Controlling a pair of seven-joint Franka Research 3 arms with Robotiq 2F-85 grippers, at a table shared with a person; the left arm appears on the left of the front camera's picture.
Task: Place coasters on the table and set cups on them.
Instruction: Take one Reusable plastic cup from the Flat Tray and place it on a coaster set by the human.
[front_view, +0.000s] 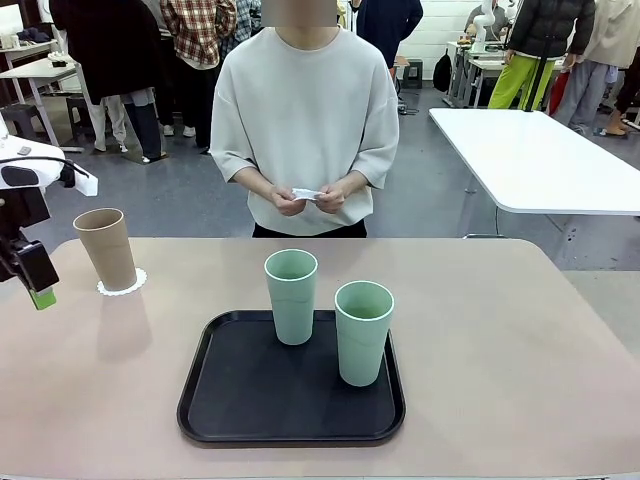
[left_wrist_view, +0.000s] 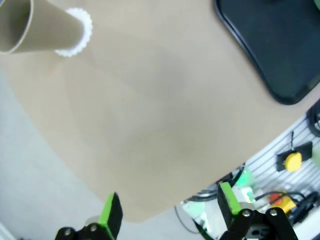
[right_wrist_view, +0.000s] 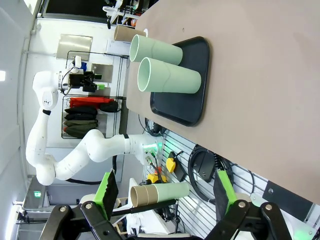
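On the desk (front_view: 520, 340), front view: one tan cup (front_view: 106, 248), upright, standing on one white scalloped coaster (front_view: 121, 284), far left. One black tray (front_view: 230, 405), near centre, carrying two mint cups, both upright: far mint cup (front_view: 291, 296) left of middle, near mint cup (front_view: 363, 332) to its right, apart from it. One person at the far side, hands (front_view: 288, 202) closed on a small white paper piece (front_view: 306, 194). My left end effector (front_view: 42, 297) hangs at the desk's left edge, nearer than the tan cup and apart from it; one green pad shows.

Left wrist view: my left end effector, jaws spread wide, nothing between them, above bare desk near its edge. Tan cup on its coaster well off at one corner; tray corner at the opposite side.

Right wrist view: my right end effector (right_wrist_view: 165, 187), jaws spread wide, empty, held off the desk's edge. Both mint cups stand on the tray, tan cup past them.
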